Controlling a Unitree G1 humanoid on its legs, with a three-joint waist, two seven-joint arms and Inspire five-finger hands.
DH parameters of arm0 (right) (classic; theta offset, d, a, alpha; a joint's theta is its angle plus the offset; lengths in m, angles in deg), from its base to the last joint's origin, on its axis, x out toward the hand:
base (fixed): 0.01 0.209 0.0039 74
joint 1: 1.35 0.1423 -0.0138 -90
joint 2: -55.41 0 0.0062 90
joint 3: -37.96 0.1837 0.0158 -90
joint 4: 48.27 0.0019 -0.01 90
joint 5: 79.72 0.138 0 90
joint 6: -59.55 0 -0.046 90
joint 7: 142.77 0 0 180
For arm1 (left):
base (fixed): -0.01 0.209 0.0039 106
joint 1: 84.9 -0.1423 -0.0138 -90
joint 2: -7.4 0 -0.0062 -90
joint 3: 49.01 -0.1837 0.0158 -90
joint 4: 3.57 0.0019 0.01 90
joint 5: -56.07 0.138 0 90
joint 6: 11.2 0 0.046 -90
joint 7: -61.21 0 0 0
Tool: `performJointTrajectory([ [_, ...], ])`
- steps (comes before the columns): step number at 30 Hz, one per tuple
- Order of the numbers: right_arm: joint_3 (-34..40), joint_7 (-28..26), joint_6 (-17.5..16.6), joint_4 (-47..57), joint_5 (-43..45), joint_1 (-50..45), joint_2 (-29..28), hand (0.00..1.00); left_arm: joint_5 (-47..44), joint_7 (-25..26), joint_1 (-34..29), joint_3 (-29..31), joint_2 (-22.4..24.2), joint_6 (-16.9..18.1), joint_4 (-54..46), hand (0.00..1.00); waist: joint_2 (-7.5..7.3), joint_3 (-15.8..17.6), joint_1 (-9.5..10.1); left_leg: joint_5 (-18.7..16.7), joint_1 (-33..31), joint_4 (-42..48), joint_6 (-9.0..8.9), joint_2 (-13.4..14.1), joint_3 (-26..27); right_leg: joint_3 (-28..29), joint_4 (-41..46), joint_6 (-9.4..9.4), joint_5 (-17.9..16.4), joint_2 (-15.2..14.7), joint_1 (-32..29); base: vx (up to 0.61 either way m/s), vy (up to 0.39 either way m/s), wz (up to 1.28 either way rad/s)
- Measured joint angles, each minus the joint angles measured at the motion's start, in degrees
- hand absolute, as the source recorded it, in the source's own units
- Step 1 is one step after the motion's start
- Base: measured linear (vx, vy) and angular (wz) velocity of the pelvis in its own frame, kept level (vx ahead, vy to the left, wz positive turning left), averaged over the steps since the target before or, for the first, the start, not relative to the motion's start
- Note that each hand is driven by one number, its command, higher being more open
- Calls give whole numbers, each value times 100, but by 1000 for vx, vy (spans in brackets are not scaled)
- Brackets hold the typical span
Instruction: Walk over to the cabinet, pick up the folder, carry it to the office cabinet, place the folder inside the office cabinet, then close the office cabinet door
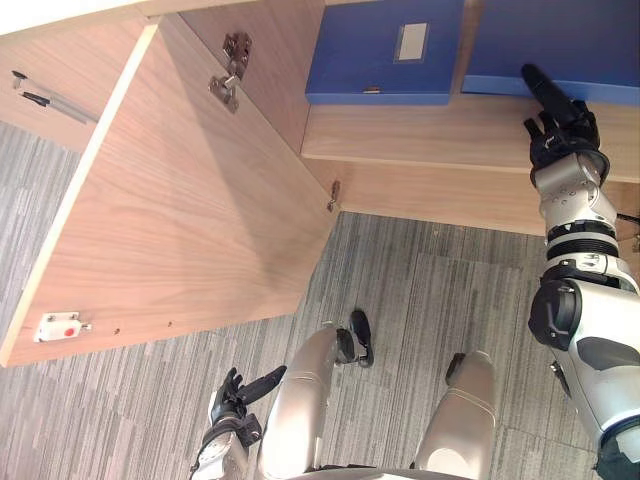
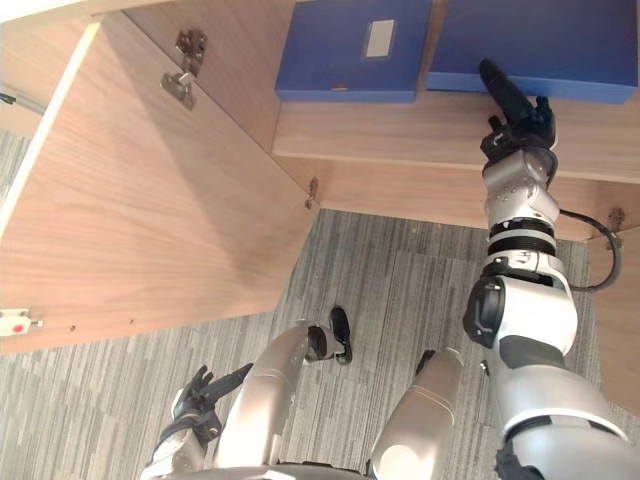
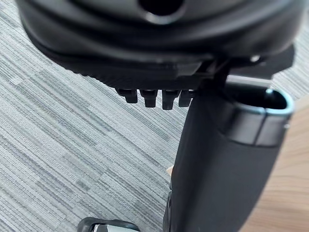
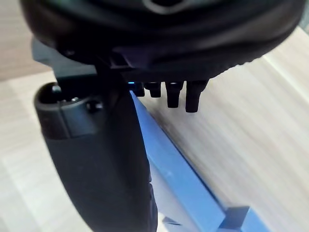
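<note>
The flat blue plastic folder [image 1: 575, 40] lies on the pale wooden shelf [image 1: 420, 135] inside the light-wood office cabinet, just beside a second blue folder with a grey label [image 1: 385, 50]. The right hand [image 1: 560, 115] reaches in with its fingers straight, not clenched. Their tips meet the folder's front edge, and in the right wrist view the thumb [image 4: 104, 159] runs alongside that blue edge [image 4: 186, 179], so nothing is gripped. By my reading the placing is all but done, and the job now is to seat the folder and get clear. A short, level push with flat fingers should slide it square to the back, with care not to nudge its neighbour or tip the front edge up. The arm should then draw straight out, since the wide wooden cabinet door [image 1: 190, 200] stands swung fully open on its metal hinge [image 1: 232, 70] and must swing shut past the same opening. The left hand [image 1: 240, 392] hangs low over the grey striped carpet [image 1: 420, 300], fingers loose and empty, and is the nearer one to the door.
</note>
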Motion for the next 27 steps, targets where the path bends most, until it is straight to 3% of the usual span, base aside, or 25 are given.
performJointTrajectory([
  [4, -3, -446, 286, -79, -929, -254, 242, 100, 13, -119, -101, 2, -23, -1, -1, 100, -25, -43, -8, 144, 283, -377, -7, -62, 11, -102, -335, 7, 147, -1, 276, 78, 16, 0],
  [12, 1, -1206, 334, -140, -1629, -834, 709, 100, 227, -461, -399, -67, -87, -52, 66, 100, -45, -144, -47, 375, 681, -976, -74, -95, 67, -184, -808, -23, 362, 64, 580, 50, 8, -6],
  [17, -692, -2014, 156, -123, -3500, -1385, 920, 100, 234, -614, -480, -236, -166, -73, 114, 100, -71, -248, -58, 593, 1069, -1511, -143, -61, 76, -306, -1325, -54, 599, 202, 960, 72, 11, -9],
  [20, -1436, -2405, -142, 82, -4567, -1996, 794, 100, 348, -768, -568, -348, -265, -73, 152, 100, -132, -394, -52, 790, 1342, -1935, -249, 7, 38, -451, -1801, -123, 799, 379, 1252, 88, -8, -9],
  [23, -1746, -2495, -365, 197, -4649, -2475, 522, 100, 465, -918, -599, -531, -452, -85, 202, 100, -235, -545, -75, 1049, 1567, -2433, -374, 88, -7, -571, -2223, -213, 993, 572, 1465, 70, -51, -6],
  [25, -1938, -2601, -363, 172, -4651, -2743, 295, 100, 537, -981, -601, -527, -513, -93, 241, 100, -283, -592, -67, 1118, 1687, -2584, -425, 156, -16, -625, -2392, -242, 1069, 677, 1586, 51, -80, -9],
  [27, -2258, -2827, -343, 62, -4669, -3137, -73, 100, 706, -1002, -586, -503, -564, -107, 295, 100, -322, -641, -81, 1225, 1793, -2745, -586, 220, -26, -686, -2554, -274, 1157, 767, 1687, 31, -87, -5],
])
